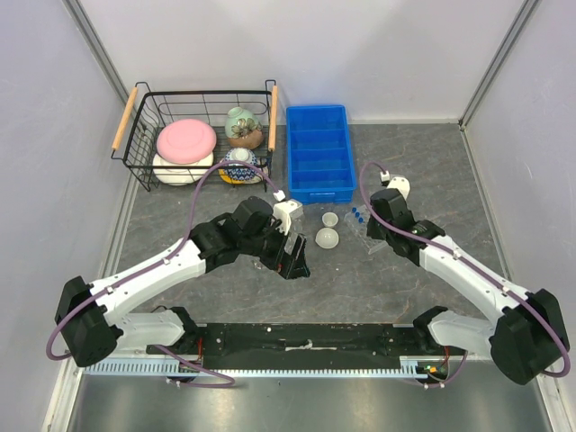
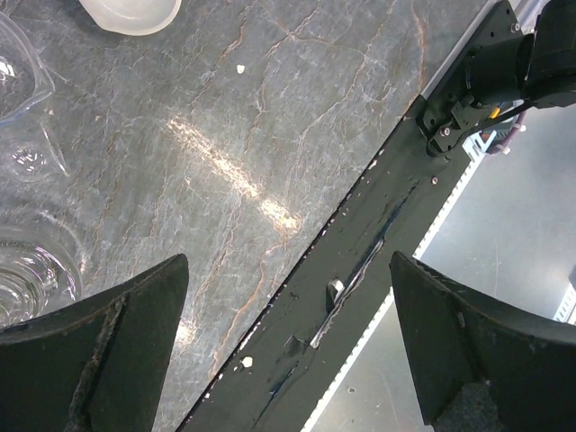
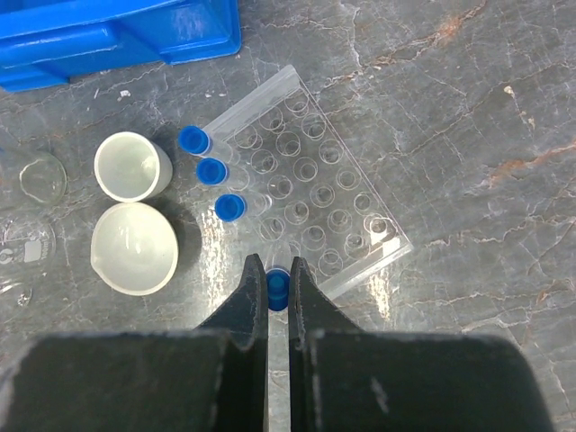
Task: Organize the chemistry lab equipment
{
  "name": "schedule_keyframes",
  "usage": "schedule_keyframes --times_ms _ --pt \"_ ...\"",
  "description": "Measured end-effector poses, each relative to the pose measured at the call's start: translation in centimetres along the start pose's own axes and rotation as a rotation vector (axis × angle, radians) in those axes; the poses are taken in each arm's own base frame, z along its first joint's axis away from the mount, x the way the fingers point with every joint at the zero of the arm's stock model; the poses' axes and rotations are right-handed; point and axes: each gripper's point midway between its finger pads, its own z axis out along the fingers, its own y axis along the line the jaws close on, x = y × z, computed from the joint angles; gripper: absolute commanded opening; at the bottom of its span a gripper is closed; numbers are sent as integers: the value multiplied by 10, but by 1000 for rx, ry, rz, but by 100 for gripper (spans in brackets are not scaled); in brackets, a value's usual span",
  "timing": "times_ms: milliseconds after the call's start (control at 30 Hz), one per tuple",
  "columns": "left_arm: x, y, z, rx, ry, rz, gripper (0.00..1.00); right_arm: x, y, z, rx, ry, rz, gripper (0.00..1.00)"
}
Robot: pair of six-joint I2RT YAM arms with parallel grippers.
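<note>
While my right gripper (image 3: 278,301) pinches 1 blue-capped tube (image 3: 278,286) at the rack (image 3: 333,207) edge, left gripper (image 2: 288,270) wide, seating likely needs alignment.

Grey veined stone-look tabletop (image 1: 432,180) enclosed by plain pale walls (image 1: 315,54).

table top (image 2: 225,135): you are looking at a grey, veined, stone-look surface that is smooth and giving off a soft sheen.
blue bin (image 1: 321,192): far centre, you are seeing smooth, glossy plastic.
wire basket (image 1: 207,93): far left, black metal wire is carrying pale wooden handles.
tube rack (image 3: 315,189): clear, shiny plastic is catching the light.
blue-capped tubes (image 3: 211,169): clear bodies are wearing smooth blue plastic caps.
white dishes (image 3: 135,247): you are seeing a smooth, dull white, ceramic-looking finish.
flasks (image 2: 27,261): clear, glossy glass is glinting.
left gripper (image 2: 288,261): its fingers (image 2: 99,360) are showing matt black, grainy plastic.
</note>
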Motion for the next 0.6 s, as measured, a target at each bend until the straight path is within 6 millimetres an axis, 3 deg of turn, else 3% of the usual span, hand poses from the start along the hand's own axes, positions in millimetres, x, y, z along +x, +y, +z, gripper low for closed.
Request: schedule_keyframes --times_ms 600 --pt "1 1 2 0 8 8 99 -2 1 17 17 -13 -65 0"
